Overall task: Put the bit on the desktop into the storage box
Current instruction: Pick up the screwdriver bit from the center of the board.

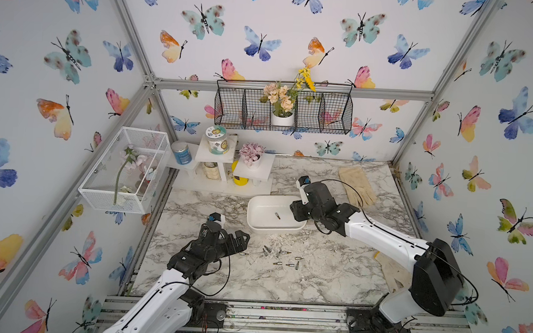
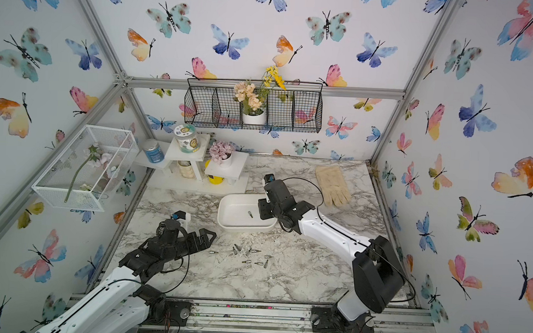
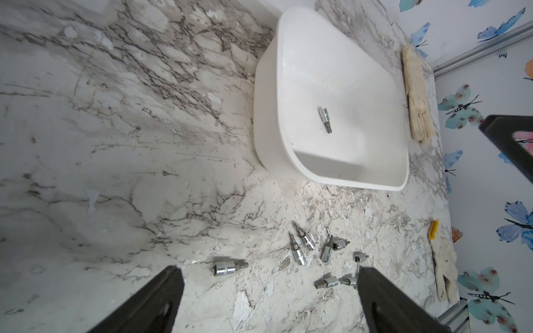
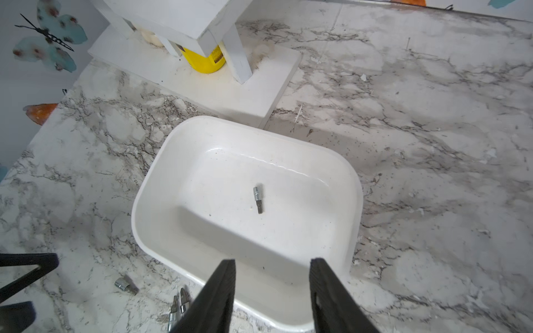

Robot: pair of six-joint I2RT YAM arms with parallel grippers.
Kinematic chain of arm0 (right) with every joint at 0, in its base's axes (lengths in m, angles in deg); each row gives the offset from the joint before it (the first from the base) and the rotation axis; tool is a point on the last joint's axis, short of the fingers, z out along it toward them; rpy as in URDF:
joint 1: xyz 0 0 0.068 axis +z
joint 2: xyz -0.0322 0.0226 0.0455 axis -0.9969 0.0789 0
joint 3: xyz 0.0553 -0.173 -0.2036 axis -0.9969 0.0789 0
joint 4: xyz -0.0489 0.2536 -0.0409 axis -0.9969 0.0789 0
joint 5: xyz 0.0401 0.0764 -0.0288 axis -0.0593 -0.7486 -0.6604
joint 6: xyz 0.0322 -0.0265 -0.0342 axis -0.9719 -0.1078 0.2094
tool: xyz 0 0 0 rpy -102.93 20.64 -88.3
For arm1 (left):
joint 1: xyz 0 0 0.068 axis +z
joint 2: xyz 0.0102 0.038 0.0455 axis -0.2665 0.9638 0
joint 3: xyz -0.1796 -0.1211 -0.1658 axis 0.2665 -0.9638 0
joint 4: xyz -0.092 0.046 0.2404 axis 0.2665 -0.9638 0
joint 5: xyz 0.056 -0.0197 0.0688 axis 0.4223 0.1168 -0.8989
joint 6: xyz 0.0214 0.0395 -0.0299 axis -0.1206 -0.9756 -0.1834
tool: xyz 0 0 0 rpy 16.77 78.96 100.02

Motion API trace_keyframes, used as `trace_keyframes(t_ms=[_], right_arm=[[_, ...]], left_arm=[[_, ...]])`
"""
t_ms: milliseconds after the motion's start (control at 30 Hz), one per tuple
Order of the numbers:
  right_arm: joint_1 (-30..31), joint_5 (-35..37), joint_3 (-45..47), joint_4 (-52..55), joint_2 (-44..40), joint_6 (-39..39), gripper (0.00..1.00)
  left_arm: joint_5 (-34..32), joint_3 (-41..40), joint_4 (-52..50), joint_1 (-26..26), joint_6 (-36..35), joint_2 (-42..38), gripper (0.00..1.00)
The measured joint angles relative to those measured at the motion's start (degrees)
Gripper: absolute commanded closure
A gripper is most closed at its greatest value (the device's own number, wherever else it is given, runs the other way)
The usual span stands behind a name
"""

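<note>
I see one bit [image 4: 258,200] lying flat in the middle of the storage box [image 1: 271,227]. My right gripper [image 4: 272,261] hangs over the box's right end, jaws parted and empty. The left gripper [image 3: 269,269] stands wide open and empty at the left of the loose bits [image 1: 280,258], which are scattered on the desk [image 1: 315,279] just near of the box.

1 bit [image 1: 277,215] in storage box [image 1: 271,230], other bits [image 1: 290,264] on desktop [image 1: 331,280] before it

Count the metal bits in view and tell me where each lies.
10. One silver metal bit lies inside the glossy white storage box; nine lie on the marbled white desktop before it: one apart, eight clustered. Overlaps may hide more.
</note>
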Motion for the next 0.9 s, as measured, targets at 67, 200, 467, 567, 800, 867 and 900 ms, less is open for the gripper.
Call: trace_keyframes(t_ms=[67, 200, 467, 567, 800, 867, 900], right_arm=[[0.0, 0.7, 3.96, -1.31, -4.17, 0.0, 0.45], [0.0, 2.36, 11.37, -2.99, -11.69, -0.09, 0.36], [0.0, 4.76, 19.52, -5.27, -19.19, -1.77, 0.09], [0.0, 5.62, 21.55, -5.92, -20.72, -2.34, 0.08], [0.0, 6.58, 24.11, -6.08, -23.02, -3.67, 0.08], [0.0, 6.75, 24.13, -6.1, -23.17, -3.91, 0.08], [0.0, 6.78, 24.13, -6.1, -23.21, -4.04, 0.08]], left_arm=[[-1.07, 0.0, -0.22, -2.32, 1.05, 0.52, 0.0], [-2.47, -0.02, -0.48, -6.38, 3.56, 0.87, 0.01], [-5.33, -3.34, -0.11, -11.65, 8.85, 1.01, 0.03], [-6.75, -4.2, -0.02, -13.53, 10.47, 1.25, 0.04], [-7.43, -6.78, 2.67, -14.84, 12.28, 3.37, 0.05], [-7.43, -6.91, 3.89, -14.84, 12.41, 4.85, 0.05], [-7.43, -6.95, 4.39, -14.84, 12.44, 5.4, 0.05]])
